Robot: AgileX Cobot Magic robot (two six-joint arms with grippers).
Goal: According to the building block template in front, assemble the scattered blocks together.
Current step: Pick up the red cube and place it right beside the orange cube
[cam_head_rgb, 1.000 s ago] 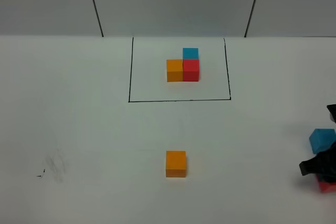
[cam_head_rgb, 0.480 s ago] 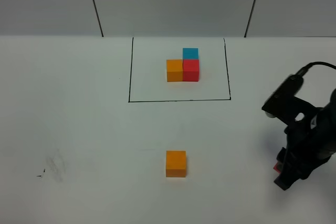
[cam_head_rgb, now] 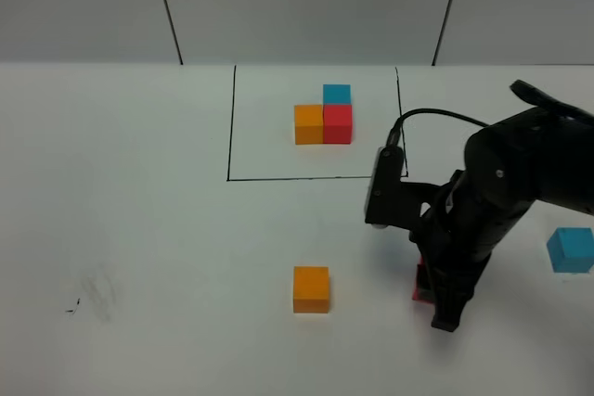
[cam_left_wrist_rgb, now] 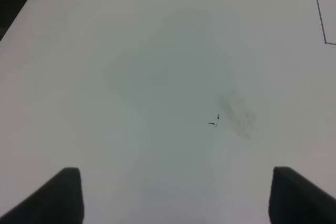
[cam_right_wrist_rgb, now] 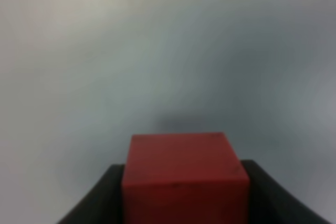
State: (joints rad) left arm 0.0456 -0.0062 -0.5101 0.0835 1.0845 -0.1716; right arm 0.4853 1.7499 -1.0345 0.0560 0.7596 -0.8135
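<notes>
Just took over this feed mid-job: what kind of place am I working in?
Likely a robot lab bench: a bare white table, a black-outlined building block template, and grey wall panels behind.

Black jointed right arm point(cam_head_rgb: 520, 159): comes in from the right side, upper link raised, forearm dropping steeply. Thin black cable point(cam_head_rgb: 436, 116) arcs from the arm to the wrist camera housing point(cam_head_rgb: 382, 187). Black right gripper point(cam_head_rgb: 433, 301) points nearly straight down, jaws clamped on a small red matte cube point(cam_right_wrist_rgb: 184, 174), dark fingers point(cam_right_wrist_rgb: 100, 203) against two opposite faces. Black left gripper point(cam_left_wrist_rgb: 176, 198): visible only from its own wrist, jaws spread wide, nothing between them.
</notes>
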